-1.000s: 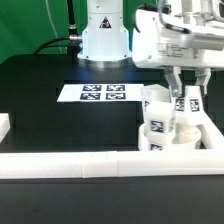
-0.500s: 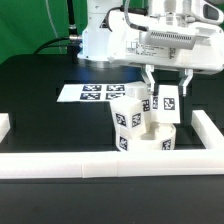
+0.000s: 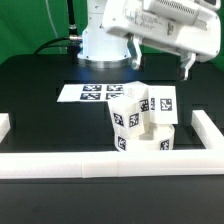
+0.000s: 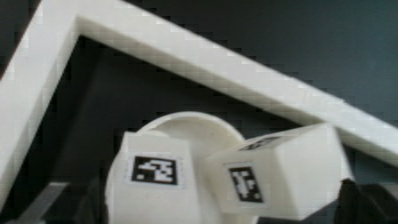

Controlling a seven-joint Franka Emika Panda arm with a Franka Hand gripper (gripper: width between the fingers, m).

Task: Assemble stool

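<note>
The white stool [image 3: 146, 122] rests on the black table inside the corner formed by the white rails. Its tagged blocky legs [image 3: 127, 112] stick up from the round seat [image 3: 150, 142]. My gripper [image 3: 160, 68] hangs open above the stool toward the exterior view's right and touches nothing. In the wrist view the curved seat [image 4: 192, 130] and two tagged legs [image 4: 157, 168] fill the space between my dark fingers [image 4: 365, 196], which stand wide apart on either side.
A long white rail [image 3: 80, 165] runs along the front, and another rail [image 3: 205, 130] along the exterior view's right. The marker board [image 3: 95, 93] lies behind the stool. The arm's white base [image 3: 105, 40] stands at the back.
The gripper has let go of a stool leg, opened wide and risen. Over the second the stool shifted toward the exterior view's left.
</note>
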